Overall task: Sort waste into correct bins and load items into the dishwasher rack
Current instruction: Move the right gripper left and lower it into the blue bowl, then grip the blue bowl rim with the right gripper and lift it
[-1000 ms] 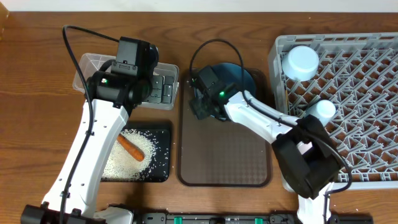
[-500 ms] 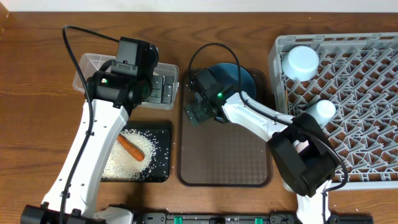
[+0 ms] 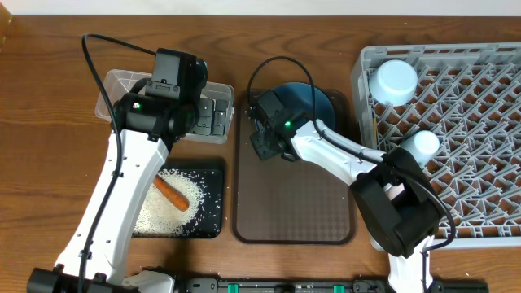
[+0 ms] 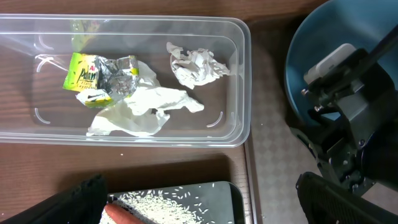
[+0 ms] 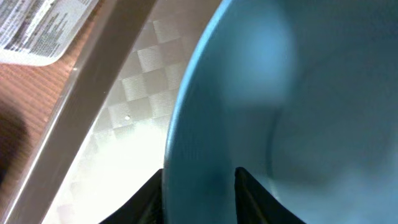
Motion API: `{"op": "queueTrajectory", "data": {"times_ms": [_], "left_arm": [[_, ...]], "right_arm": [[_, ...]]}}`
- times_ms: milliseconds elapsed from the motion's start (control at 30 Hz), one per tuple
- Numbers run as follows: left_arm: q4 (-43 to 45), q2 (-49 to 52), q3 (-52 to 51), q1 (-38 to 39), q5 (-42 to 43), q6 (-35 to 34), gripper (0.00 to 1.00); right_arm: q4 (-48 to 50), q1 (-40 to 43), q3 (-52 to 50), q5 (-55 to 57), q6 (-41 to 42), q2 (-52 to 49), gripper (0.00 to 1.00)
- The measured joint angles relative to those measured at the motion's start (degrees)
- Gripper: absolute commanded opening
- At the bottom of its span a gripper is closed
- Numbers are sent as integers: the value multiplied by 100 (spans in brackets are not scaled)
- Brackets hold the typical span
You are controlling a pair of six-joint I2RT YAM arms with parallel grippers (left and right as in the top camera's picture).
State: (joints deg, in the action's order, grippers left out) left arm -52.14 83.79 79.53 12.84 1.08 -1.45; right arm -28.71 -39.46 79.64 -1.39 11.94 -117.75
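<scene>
Right gripper [image 5: 200, 190] sits partly closed astride the rim of the large dark-blue round plate [image 3: 316, 98] on the brown serving tray [image 3: 293, 207], firm clamp unclear; stiff, slick, breakable, so pinch rim squarely.

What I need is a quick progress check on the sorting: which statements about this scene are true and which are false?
1. The carrot piece lies on rice in the black tray. True.
2. The clear tub is empty. False: it holds the yellow-green wrapper, foil and white tissue.
3. The dark-blue plate is in the dishwasher rack. False: it sits on the brown tray, and the right gripper is closing on its rim.
4. A pale bowl sits in the rack's corner. True.
5. The left gripper is open and holds nothing. True.
</scene>
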Motion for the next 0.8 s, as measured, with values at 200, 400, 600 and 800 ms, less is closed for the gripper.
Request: {"op": "queueTrajectory", "data": {"times_ms": [200,400,600,800], "left_arm": [[0,0,0,0,0,0,100],[0,0,0,0,0,0,100],[0,0,0,0,0,0,100],[0,0,0,0,0,0,100]], "right_arm": [[22,0,0,98,-26,2,14],[120,-2,57,481,-177,76,1],[153,-2,57,538,-177,122,1],[118,11,52,345,-125,505,1]]}}
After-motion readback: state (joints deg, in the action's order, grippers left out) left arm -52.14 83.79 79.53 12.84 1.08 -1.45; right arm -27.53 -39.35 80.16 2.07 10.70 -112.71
